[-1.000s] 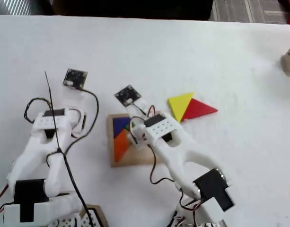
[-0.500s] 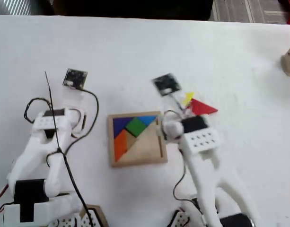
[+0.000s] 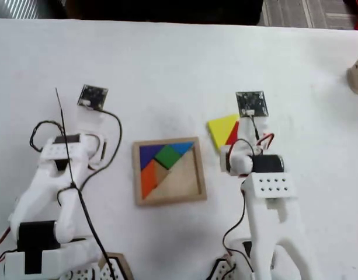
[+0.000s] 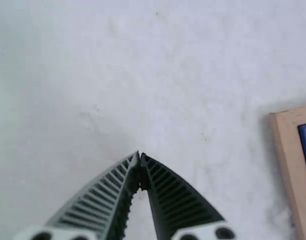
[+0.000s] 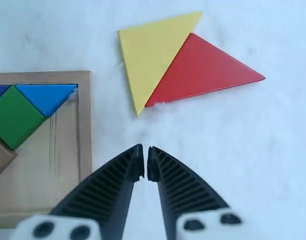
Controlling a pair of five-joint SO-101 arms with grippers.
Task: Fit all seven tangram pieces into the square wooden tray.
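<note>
The high view takes in the whole square wooden tray (image 3: 136, 175), flat on the white table (image 3: 167, 58) between the two arms. Its top edge and left side are filled with a dark blue piece (image 3: 146, 154), a green square (image 3: 167, 156), a light blue triangle (image 3: 182, 147), an orange piece (image 3: 148, 179) and a tan piece, and the rest is bare wood. The right wrist view gives what the arm half hides from above: the yellow triangle (image 5: 148, 55) and red triangle (image 5: 205, 70) lie outside the tray, touching along one edge. The right gripper (image 5: 145, 162) is near the tray's rim, jaws pinched to a thin slit, empty. The left wrist view adds the left gripper (image 4: 140, 162) over bare table, apart from the tray, jaws pressed together on nothing
</note>
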